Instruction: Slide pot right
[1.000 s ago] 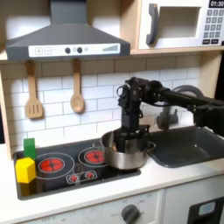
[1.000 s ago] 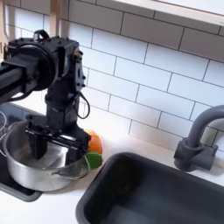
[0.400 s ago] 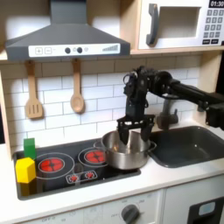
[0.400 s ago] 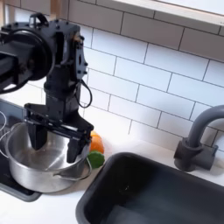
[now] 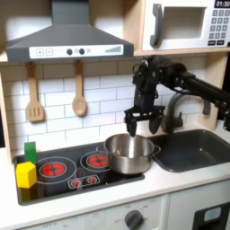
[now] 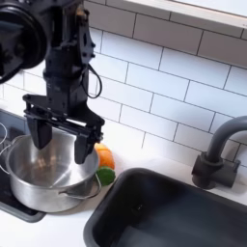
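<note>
Pot (image 5: 131, 154) looks empty on the stove's (image 5: 54, 176) right edge; pincer (image 6: 64, 138) hangs spread above.

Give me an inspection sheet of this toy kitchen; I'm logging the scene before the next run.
Surface: white counter with a black stove and a dark sink.
Job's things: silver pot at the stove's edge nearest the sink, upright, nothing visible inside.
Clutter: yellow block and green block by the stove; orange item and green item behind the pot.
Gripper: gripper open, raised above the pot, holding nothing.
Cables: black cable on the arm.
Surroundings: tiled wall, hood, microwave, hanging spatula and spoon, faucet.
</note>
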